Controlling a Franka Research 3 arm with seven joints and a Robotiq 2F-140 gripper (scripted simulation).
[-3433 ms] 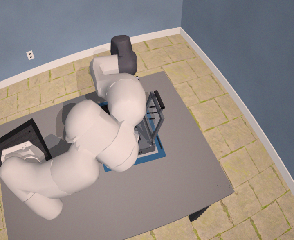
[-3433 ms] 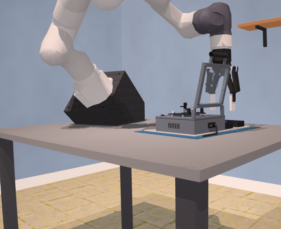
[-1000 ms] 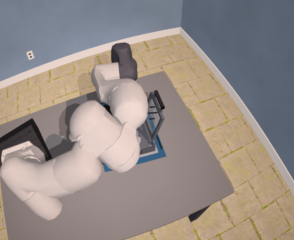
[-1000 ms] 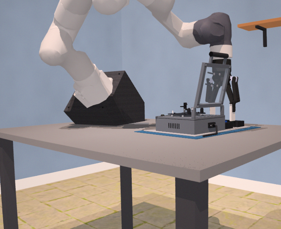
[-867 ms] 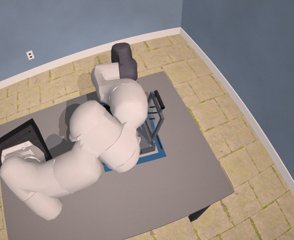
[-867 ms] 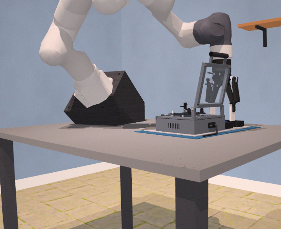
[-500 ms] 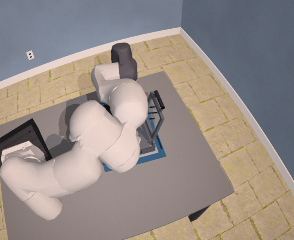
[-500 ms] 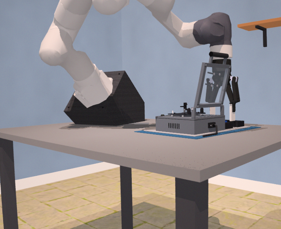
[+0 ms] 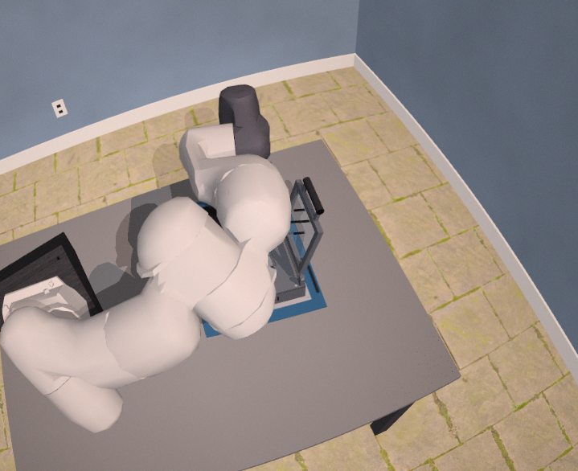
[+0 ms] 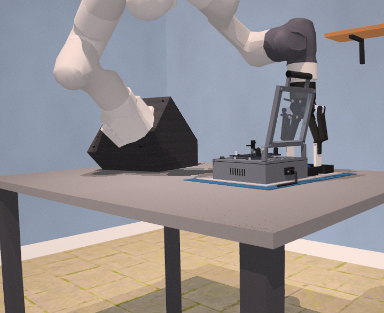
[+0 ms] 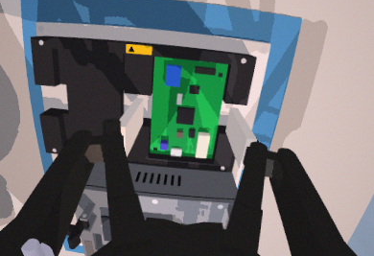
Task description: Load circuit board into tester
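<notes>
The green circuit board [image 11: 165, 101] lies component side up in the black tray [image 11: 96, 69] [image 10: 327, 168]. Its large white connector [image 11: 202, 145] is at the end nearer the tester, on the right in the wrist view. My gripper [image 11: 185, 115] [image 10: 304, 157] points down and is open, its pale fingertips low on either side of the board, with visible gaps. The grey tester [image 10: 240, 171] [image 11: 206, 187] stands beside the tray. Its lid [image 10: 274, 118] [image 9: 312, 245] is raised, with a black handle [image 10: 299, 75] [image 9: 313, 195] on top. Small pins and black posts stand on the tester; which post is the lone one is unclear.
Tray and tester stand on a blue-bordered mat [image 9: 299, 309] [image 10: 268, 187] [image 11: 283, 53]. The raised lid stands close to my gripper. The arm's black base block [image 9: 73, 267] [image 10: 178, 146] is at the other end of the table [image 9: 309, 387]. An orange shelf [image 10: 369, 30] is on the wall.
</notes>
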